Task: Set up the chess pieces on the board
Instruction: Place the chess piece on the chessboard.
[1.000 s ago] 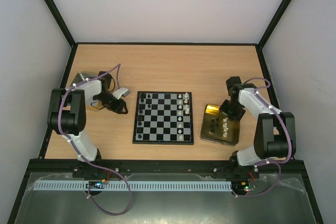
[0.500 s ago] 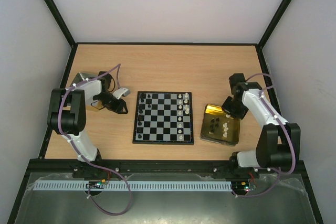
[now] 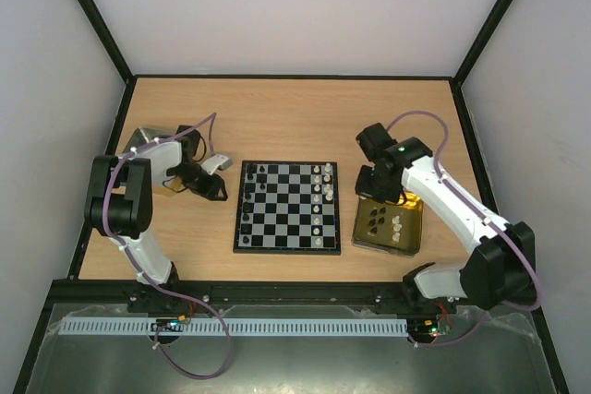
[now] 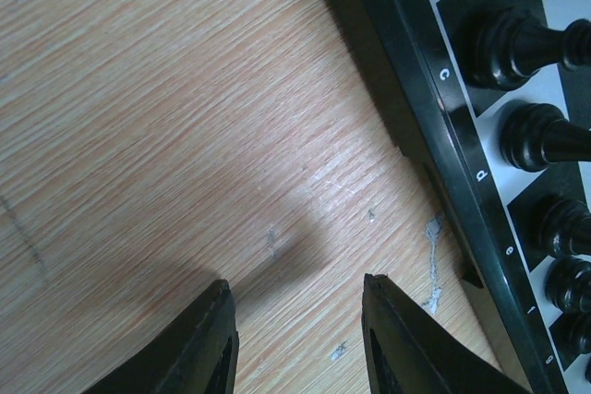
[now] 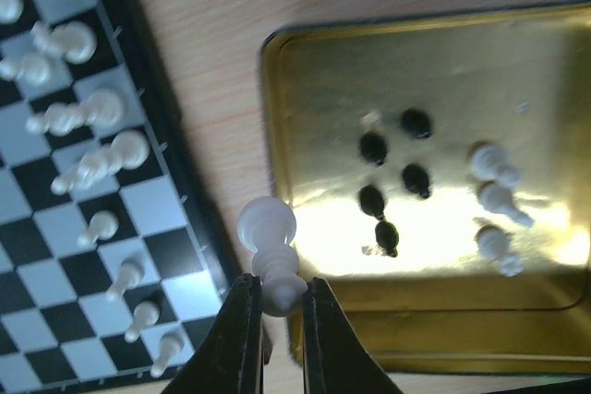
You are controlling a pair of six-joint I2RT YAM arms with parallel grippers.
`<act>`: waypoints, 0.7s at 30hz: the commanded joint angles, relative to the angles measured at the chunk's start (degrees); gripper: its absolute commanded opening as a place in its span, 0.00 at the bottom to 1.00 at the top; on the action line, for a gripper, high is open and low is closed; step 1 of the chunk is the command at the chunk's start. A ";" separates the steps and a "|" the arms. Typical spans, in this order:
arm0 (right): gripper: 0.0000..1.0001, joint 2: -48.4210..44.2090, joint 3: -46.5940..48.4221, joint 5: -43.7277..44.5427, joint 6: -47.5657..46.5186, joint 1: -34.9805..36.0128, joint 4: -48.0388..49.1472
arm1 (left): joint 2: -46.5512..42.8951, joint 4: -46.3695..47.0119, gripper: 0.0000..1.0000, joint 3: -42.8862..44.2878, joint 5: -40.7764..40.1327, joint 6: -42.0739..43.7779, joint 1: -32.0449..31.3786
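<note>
The board [image 3: 287,207] lies mid-table with black pieces [image 3: 251,177] along its left side and white pieces [image 3: 322,186] along its right side. My right gripper [image 5: 277,297] is shut on a white piece [image 5: 270,246] and holds it above the gap between the board's right edge [image 5: 189,219] and the gold tin [image 5: 517,306]. It shows in the top view as well [image 3: 374,185]. My left gripper [image 4: 295,320] is open and empty, low over bare wood just left of the board's edge [image 4: 434,126]; it also shows in the top view [image 3: 212,189].
The gold tin [image 3: 362,228] right of the board holds several black pieces [image 5: 388,186] and three white ones [image 5: 494,196]. A silver tin [image 3: 148,140] sits at the far left behind my left arm.
My right gripper has lifted from the gold tin and swung left toward the board's right edge, carrying the white piece. The left arm has barely moved.
</note>
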 commanded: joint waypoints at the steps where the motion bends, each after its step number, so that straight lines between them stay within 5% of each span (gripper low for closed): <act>1: 0.04 2.36 1.32 -2.27 3.00 4.59 -0.90 | 1.47 -0.36 0.39 -0.82 -1.61 -0.64 -0.82; 21: 0.08 15.83 4.60 -7.44 -0.59 10.55 6.68 | 1.39 -0.05 0.39 -0.11 -1.10 -1.76 -1.49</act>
